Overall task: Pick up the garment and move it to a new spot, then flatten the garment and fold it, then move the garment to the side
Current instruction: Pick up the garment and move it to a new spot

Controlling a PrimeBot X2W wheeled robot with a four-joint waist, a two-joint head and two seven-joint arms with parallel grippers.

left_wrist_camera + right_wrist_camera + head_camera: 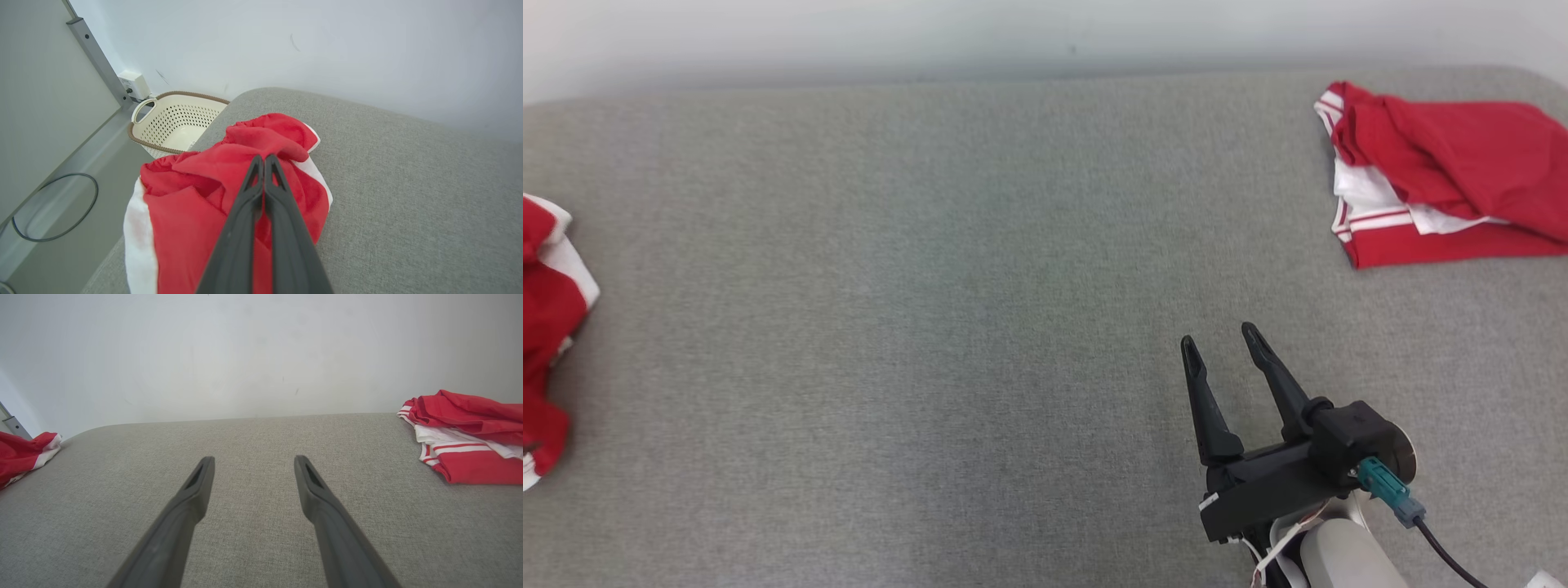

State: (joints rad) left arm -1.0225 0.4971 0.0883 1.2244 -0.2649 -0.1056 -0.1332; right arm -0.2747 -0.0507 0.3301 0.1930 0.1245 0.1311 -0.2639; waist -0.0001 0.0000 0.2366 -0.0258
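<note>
Plainly the left claw [263, 157] is clenched, its two dark fingers pressed together with a pinch of red cloth at their tips. It bites the top fold of the smaller red garment [184, 212], probably because a raised ridge is the easiest purchase on a crumpled heap. This bundle sits at the left edge of the grey fabric-covered table [931, 286], above a cream basket [179, 118], and shows white panels but no numerals or stripes. The jersey [1454, 163] itself, striped trim showing, lies loosely folded at the far right corner, well apart. The left arm slants down onto the bundle. The right claw [1218, 334] hangs low with fingers spread and nothing between them — parked, I judge.
</note>
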